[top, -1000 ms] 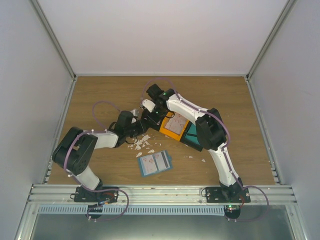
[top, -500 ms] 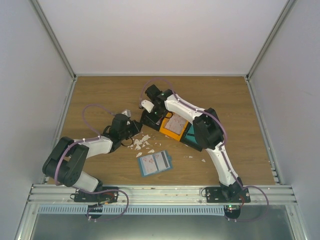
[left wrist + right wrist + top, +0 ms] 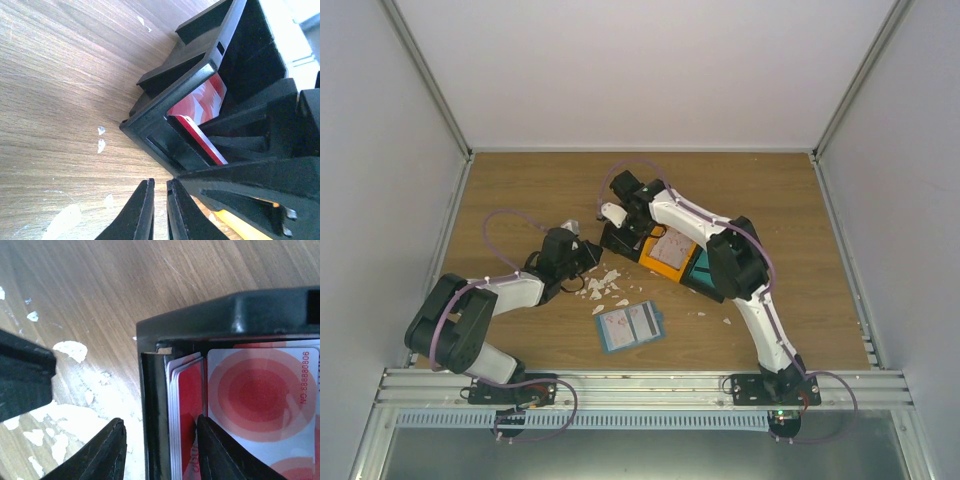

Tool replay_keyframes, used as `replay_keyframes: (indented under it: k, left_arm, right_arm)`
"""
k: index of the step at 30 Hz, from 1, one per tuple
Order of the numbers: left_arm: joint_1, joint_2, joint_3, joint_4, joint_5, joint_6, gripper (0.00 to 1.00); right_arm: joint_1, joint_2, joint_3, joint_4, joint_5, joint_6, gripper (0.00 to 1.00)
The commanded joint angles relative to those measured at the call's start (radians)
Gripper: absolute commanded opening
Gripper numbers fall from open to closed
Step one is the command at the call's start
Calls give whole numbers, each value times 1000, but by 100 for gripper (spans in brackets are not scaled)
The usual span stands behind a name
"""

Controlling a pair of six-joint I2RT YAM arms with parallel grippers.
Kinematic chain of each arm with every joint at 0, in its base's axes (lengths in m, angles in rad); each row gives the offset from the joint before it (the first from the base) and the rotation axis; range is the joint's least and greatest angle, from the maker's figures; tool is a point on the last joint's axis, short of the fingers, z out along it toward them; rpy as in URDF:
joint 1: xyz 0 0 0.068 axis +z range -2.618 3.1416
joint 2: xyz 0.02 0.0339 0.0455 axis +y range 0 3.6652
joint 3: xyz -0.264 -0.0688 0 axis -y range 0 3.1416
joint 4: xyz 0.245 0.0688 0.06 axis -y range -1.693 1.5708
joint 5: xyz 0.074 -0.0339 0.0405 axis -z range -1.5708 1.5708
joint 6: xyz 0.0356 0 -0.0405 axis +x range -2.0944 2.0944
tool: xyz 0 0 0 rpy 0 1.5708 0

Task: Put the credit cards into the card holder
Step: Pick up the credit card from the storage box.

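Note:
The card holder (image 3: 630,326) lies open on the table, dusty blue with paler pockets, apart from both arms. Several red and white credit cards (image 3: 186,410) stand on edge at the left end of a black bin (image 3: 150,405). Another credit card with red rings (image 3: 260,390) lies flat beside them. My right gripper (image 3: 160,445) is open, astride the bin wall and the standing cards: one finger outside, one against the cards' face. My left gripper (image 3: 160,187) is shut with only a thin slit and holds nothing, its tips at the bin's corner (image 3: 145,127). Red cards (image 3: 200,105) show inside.
The bin is one end of a black-and-orange row (image 3: 665,262) that also holds a teal block (image 3: 703,265). White scraps (image 3: 600,285) litter the wood between the bins and the card holder. Side walls enclose the table.
My left arm has drawn back to the left and folded lower, its gripper sliding a little away from the bin. The right gripper has barely moved at the bin's end.

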Motion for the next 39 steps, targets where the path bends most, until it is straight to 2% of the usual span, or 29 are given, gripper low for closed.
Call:
replay_keyframes:
  k: [1,13,23,39]
  left_arm:
    - [14,-9,-6,27,-13,7,13]
    - [20,4,-4,29,-3,11,12]
    - [21,14,-1,31,5,13,12]
    - [22,29,8,34,24,17,12]
  right_arm:
    - [6,-75,-26,0,-24,-21,40]
    - [-1,-85,-31,5,-18,-12,34]
    - [-8,-94,-38,17,-27,2,18]
    - [-14,-123,-71,36,-38,7,13]
